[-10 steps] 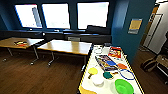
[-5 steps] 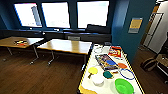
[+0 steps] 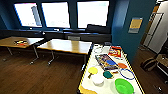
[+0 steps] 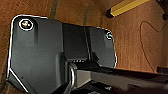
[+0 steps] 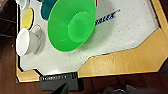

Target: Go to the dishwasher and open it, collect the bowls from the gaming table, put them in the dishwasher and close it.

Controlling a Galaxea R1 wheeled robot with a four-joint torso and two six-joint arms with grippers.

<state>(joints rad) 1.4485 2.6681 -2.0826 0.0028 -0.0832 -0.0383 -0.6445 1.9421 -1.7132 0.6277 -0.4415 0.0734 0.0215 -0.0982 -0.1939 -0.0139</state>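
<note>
Cannot tell how either arm's jaws stand. On the long white counter [image 3: 110, 86] with yellow edge, near end: large green bowl [image 3: 123, 86], white bowl [image 3: 97, 79], teal paddle [image 3: 108, 74], yellow paddle [image 3: 93, 70], orange paddle [image 3: 122, 65], beside a thin blue ring [image 3: 127, 74]. Farther off, wood-topped tables [image 3: 67, 46], dark wood floor [image 3: 37, 77], bright windows [image 3: 55, 15], blue walls.

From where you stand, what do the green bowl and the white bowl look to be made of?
The green bowl looks like smooth, slightly glossy plastic: one even bright colour, soft sheen, moulded round base. The white bowl is plain and matte-looking, likely plastic too, though ceramic can't be ruled out. Both sit on the gaming table.
</note>
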